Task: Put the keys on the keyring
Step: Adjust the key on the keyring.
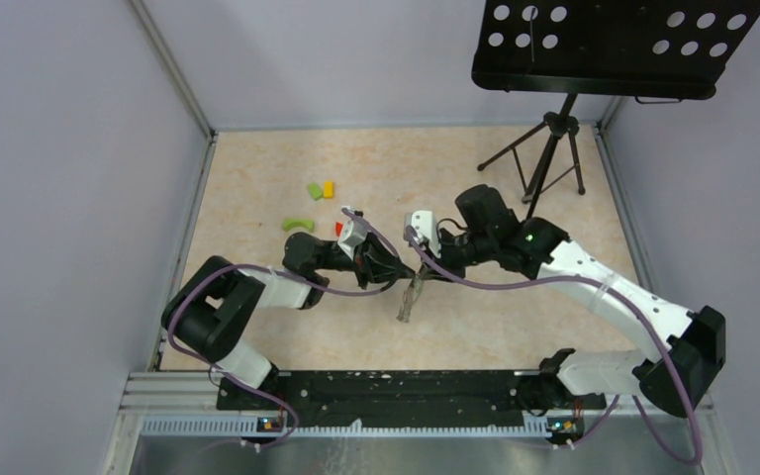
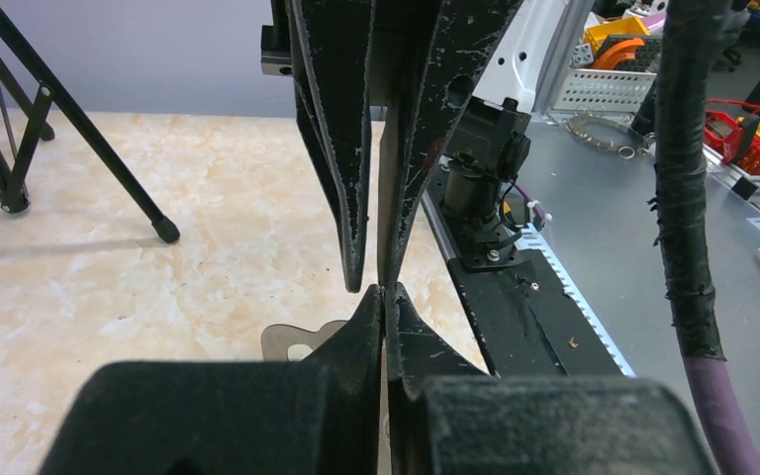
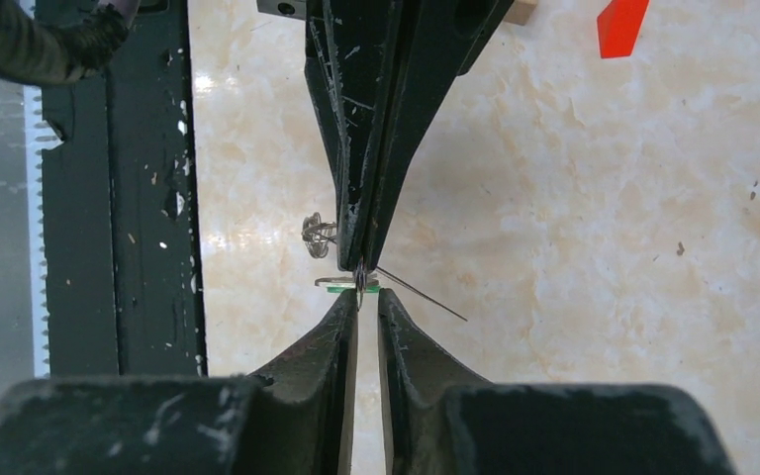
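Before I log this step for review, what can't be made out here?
- Keys, right wrist view: tiny, partly behind the left gripper.
- Keyring, same view: perhaps this thin line, too thin to tell.
- Right gripper: whether it grips the green tag, fingertips hide.

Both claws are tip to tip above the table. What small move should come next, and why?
Probably ease the right claw forward a touch and close it on the green-tagged key. Its fingers stand slightly apart with the key's edge just beyond their tips, and the left claw is shut right there, pinching thin metal I cannot identify.
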